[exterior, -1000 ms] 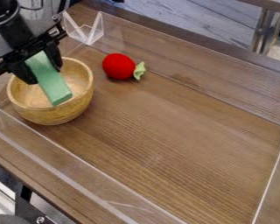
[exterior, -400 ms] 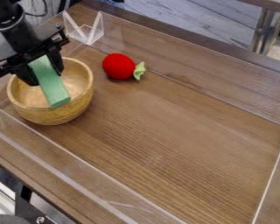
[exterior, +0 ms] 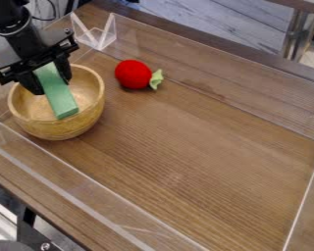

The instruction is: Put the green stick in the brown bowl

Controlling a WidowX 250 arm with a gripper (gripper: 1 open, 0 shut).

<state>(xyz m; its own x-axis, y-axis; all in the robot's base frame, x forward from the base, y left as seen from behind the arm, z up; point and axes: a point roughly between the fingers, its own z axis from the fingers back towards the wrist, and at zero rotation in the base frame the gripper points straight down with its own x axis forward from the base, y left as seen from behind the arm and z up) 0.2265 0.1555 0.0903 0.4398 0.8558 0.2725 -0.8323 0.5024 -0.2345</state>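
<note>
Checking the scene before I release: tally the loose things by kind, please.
Green stick: 1
Brown bowl: 1
Red fruit with green stem: 1
Clear plastic stand: 1
Total: 4

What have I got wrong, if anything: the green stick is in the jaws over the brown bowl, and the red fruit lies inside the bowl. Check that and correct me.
The red fruit is not inside the brown bowl; the camera view shows it on the table beside it. The rest stands.
</note>
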